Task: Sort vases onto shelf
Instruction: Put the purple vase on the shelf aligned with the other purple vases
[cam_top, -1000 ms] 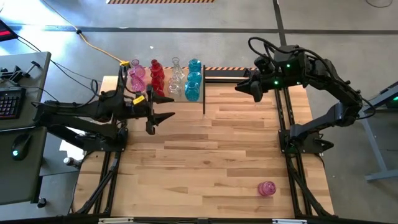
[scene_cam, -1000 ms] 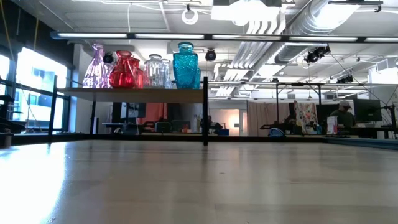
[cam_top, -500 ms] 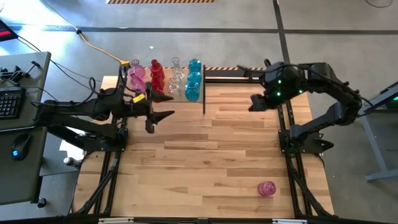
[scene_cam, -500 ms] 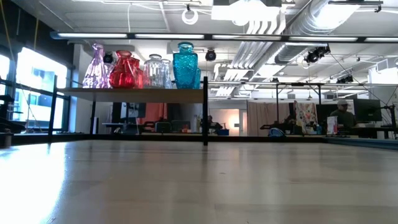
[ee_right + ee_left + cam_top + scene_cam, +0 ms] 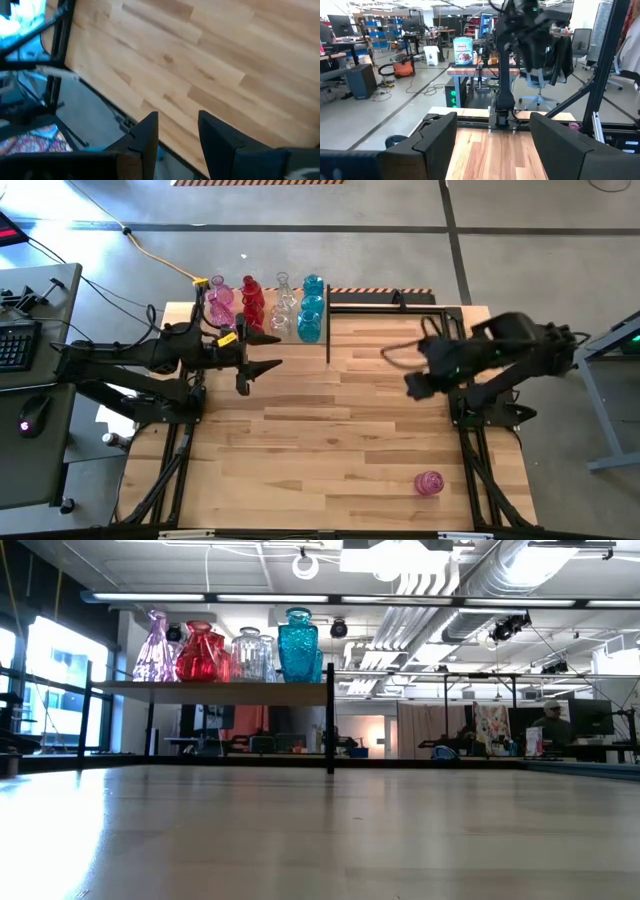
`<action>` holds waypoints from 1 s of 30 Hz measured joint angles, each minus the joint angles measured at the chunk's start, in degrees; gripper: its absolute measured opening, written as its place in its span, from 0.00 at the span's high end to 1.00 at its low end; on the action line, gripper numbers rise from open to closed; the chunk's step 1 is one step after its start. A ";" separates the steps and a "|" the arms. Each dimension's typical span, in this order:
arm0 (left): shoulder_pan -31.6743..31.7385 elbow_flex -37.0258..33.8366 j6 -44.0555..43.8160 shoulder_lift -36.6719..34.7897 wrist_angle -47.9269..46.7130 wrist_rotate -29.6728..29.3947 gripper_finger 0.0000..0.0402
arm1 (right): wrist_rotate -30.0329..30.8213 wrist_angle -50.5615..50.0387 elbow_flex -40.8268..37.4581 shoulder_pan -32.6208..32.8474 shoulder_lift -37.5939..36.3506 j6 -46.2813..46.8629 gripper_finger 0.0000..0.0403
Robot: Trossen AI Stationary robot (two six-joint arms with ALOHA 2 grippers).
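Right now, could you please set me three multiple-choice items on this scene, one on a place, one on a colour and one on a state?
1. Where does the lone pink vase lie?
A. On the shelf
B. On the tabletop's near right part
C. In the left gripper

2. What colour are the vases at the shelf's right end in the low view?
A. Teal-blue
B. Yellow
C. Black

3. How is the left gripper?
A. Shut on a vase
B. Out of view
C. Open and empty

Answers: 1 B, the high view shows it alone on the planks. 2 A, the teal-blue vases stand beside the clear ones. 3 C, its fingers are spread with nothing between them.
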 joint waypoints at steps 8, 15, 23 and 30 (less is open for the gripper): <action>0.00 0.00 0.09 0.00 -0.03 0.00 0.40 | -1.80 0.01 0.00 9.41 5.52 2.53 0.71; 0.00 0.00 0.09 0.00 -0.05 0.00 0.40 | -1.95 0.02 0.00 15.04 11.23 3.34 0.71; 0.00 0.00 0.09 0.00 -0.07 0.00 0.40 | -2.03 0.02 0.00 21.35 16.41 3.71 0.71; 0.00 0.00 0.11 0.00 -0.12 0.00 0.40 | -2.13 0.01 0.00 25.80 18.10 7.86 0.71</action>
